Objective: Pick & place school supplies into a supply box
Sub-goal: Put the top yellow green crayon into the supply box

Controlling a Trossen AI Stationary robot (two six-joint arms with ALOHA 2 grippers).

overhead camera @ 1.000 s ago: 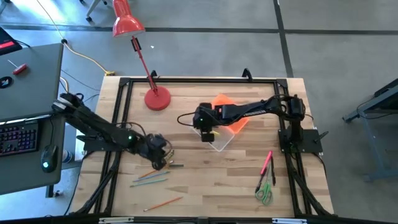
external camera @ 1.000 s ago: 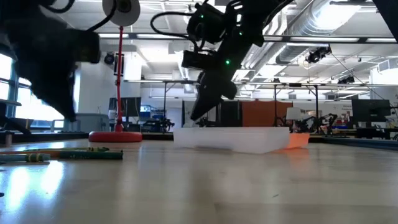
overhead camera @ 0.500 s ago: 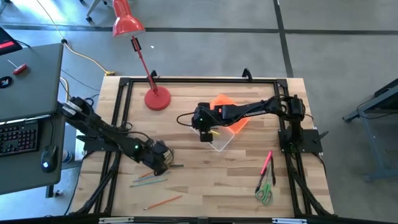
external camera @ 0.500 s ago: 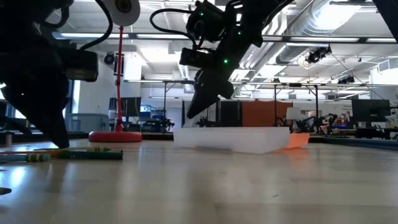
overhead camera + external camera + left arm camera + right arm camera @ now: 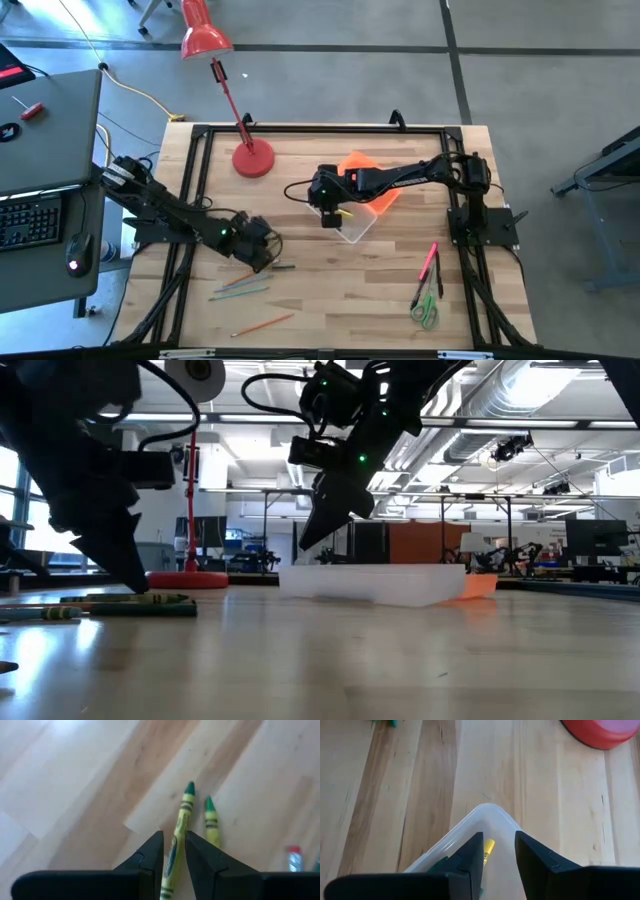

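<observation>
Table [image 5: 330, 290] of pale wood, bordered by a dark frame [image 5: 320, 128], carries everything. The left claw [image 5: 173, 851] is down at the surface near the left front, its two fingers set narrowly on either side of a green crayon [image 5: 180, 827]; they flank it closely, though whether they press it cannot be told. A second green crayon [image 5: 210, 819] lies just beside the first, roughly parallel. More thin sticks [image 5: 243, 289] lie just in front of that claw, and an orange pencil [image 5: 262, 326] lies nearer the front edge, with bare wood around it.

The clear box [image 5: 356, 224] sits mid-table, its orange lid [image 5: 366, 178] lying against its far side. The right claw [image 5: 498, 857] hangs over the box's rounded corner, fingers apart and holding nothing; a yellow stick [image 5: 488, 849] lies inside the box. Green scissors [image 5: 427, 310] and a red pen [image 5: 431, 262] lie toward the right front, well apart from the box. The lamp base [image 5: 252, 160] stands near the far left corner. The crayon labels cannot be read.
</observation>
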